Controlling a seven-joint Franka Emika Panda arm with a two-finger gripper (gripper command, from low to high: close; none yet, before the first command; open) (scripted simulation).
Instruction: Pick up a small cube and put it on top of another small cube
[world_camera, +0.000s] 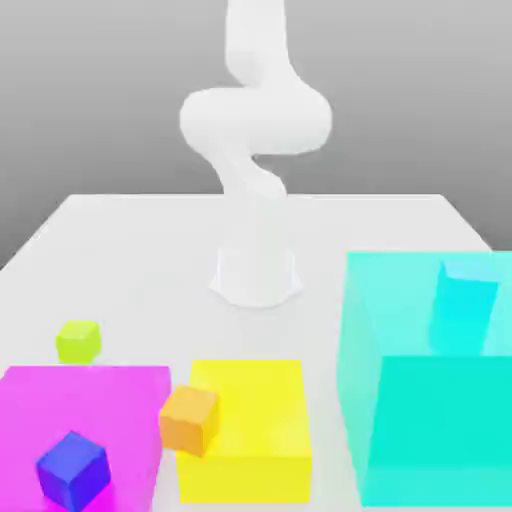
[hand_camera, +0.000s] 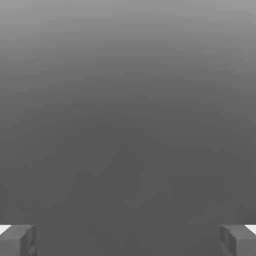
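The small lime yellow-green cube (world_camera: 78, 341) rests on the white table (world_camera: 130, 250) at the exterior view's left, just behind the big magenta block (world_camera: 120, 420). In the hand view my gripper (hand_camera: 128, 240) is open, its two grey fingertips (hand_camera: 18, 240) far apart with nothing between them and only plain grey beyond. The white arm (world_camera: 255, 120) rises from its base at the table's middle and bends upward past the picture's top edge, well away from the lime cube.
A small dark blue cube (world_camera: 72, 470) sits on the magenta block. A small orange cube (world_camera: 190, 420) leans at the big yellow block (world_camera: 250, 430). A large cyan block (world_camera: 430, 400) with a smaller cyan cube (world_camera: 463, 300) fills the right.
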